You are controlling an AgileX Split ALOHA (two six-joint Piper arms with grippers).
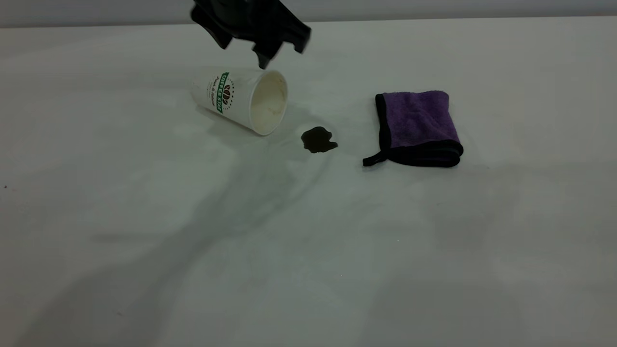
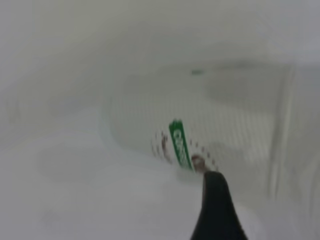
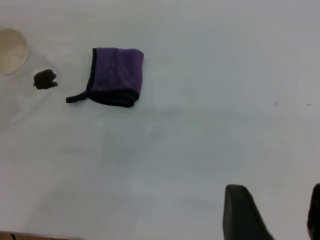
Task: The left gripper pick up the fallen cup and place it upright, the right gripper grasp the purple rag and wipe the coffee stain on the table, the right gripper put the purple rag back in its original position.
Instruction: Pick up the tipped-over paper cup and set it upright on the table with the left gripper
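The cup point(image 1: 241, 99) lies on its side on the table point(image 1: 308, 241), with its cream mouth turned toward the coffee stain point(image 1: 318, 140). My left gripper point(image 1: 250, 48) hovers just above the cup, open and empty. The left wrist view shows the cup point(image 2: 200, 130) close up, with one dark finger point(image 2: 216, 210) in front of it. The purple rag point(image 1: 417, 126) lies folded to the right of the stain. My right gripper point(image 3: 280, 215) is open and empty, well away from the rag point(image 3: 116, 75), the stain point(image 3: 45, 79) and the cup's mouth point(image 3: 11, 50). It is out of the exterior view.
The table's far edge point(image 1: 434, 19) runs just behind the left gripper. A thin brown strip of the table's edge point(image 3: 30, 235) shows in the right wrist view.
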